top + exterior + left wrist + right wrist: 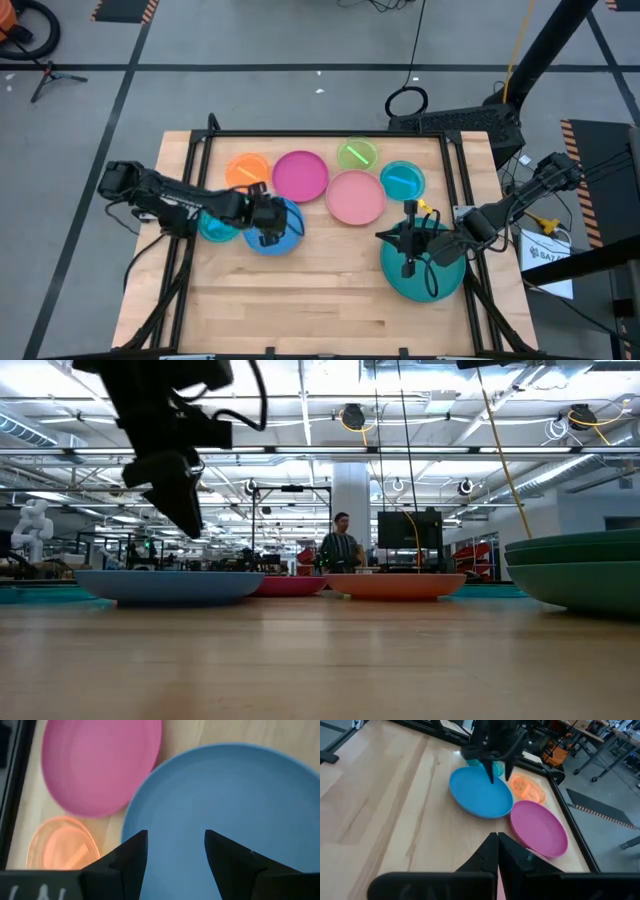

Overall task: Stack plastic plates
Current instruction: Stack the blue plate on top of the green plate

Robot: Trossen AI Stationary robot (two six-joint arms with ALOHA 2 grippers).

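Teal plates (420, 275) lie under the right gripper (409, 268), jaws clenched empty; the left gripper (175, 851) hovers, jaws released, above the blue plate (235, 800).

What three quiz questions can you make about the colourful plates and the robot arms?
1. True or false: the left gripper hangs open above the blue plate.
2. Which plate lies between the orange plate and the pink plate? A lime, B magenta, C teal.
3. Fill in: the right gripper is shut over the big ____ plate.

Key: 1 true. 2 B, the magenta plate. 3 teal.
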